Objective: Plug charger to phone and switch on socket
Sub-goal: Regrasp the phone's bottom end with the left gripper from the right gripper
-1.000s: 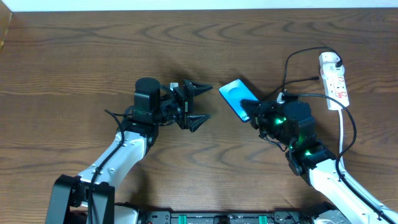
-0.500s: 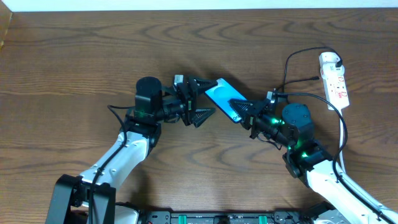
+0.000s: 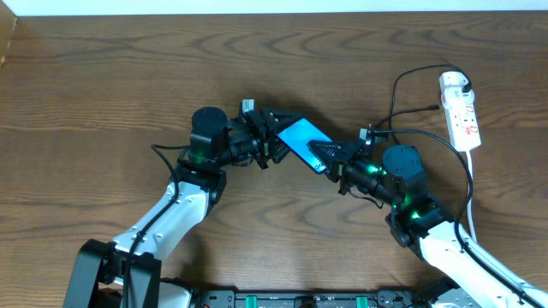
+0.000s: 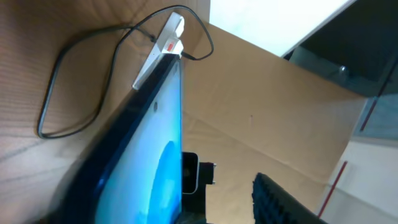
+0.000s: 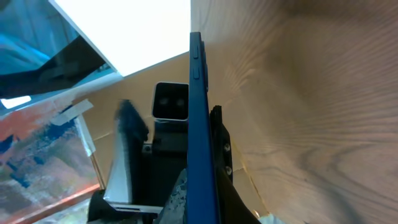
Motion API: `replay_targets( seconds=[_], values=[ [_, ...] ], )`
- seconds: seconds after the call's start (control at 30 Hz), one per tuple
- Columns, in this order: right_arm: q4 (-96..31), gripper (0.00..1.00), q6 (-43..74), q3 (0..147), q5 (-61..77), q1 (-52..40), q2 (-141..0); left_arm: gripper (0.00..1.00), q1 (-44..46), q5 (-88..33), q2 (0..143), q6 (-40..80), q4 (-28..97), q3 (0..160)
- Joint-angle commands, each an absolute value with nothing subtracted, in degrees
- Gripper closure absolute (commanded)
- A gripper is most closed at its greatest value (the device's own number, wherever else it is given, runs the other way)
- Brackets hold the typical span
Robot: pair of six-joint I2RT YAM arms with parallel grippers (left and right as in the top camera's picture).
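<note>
The phone [image 3: 300, 137] has a bright blue screen and is lifted off the table between both grippers. My right gripper [image 3: 330, 156] is shut on its right end; the right wrist view shows the phone edge-on [image 5: 198, 118] between the fingers [image 5: 200, 199]. My left gripper [image 3: 277, 139] is open around the phone's left end. In the left wrist view the phone [image 4: 143, 174] lies by one finger, with a gap to the other [image 4: 230, 208]. The white socket [image 3: 460, 107] lies at the far right and also shows in the left wrist view [image 4: 163, 46]. The black charger cable [image 3: 398, 90] loops from it towards my right arm; its tip is not discernible.
The socket's white cord [image 3: 471, 175] runs down the right side past my right arm. The charger cable also loops on the wood in the left wrist view [image 4: 59, 93]. The brown wooden table [image 3: 103, 85] extends left and back.
My right gripper has carried the phone left. My left gripper has moved right, and the phone's left end is now between its open fingers.
</note>
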State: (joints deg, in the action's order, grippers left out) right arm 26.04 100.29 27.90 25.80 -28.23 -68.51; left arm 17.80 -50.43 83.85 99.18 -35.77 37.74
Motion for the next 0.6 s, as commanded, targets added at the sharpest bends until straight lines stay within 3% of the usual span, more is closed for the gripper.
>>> replay_targets(
  seconds=[0.0,0.3,0.5,0.57],
  values=[
    [26.3,0.99,100.7,28.4,24.3,-28.6,-68.2,0.55,17.8,-49.6,83.7,99.8,-36.3,38.0],
    [26.3,0.98,100.7,28.4,24.1,-29.1,-68.2,0.73,17.8,-48.8,83.7,99.8,-36.3,38.0],
    [26.3,0.81,100.7,28.4,24.4,-29.7,-68.2,0.81,17.8,-48.8,83.7,99.8,-36.3,38.0],
    [26.1,0.79,100.7,28.4,24.4,-29.7,-68.2,0.89,17.8,-48.8,83.7,99.8,-36.3,38.0]
  ],
)
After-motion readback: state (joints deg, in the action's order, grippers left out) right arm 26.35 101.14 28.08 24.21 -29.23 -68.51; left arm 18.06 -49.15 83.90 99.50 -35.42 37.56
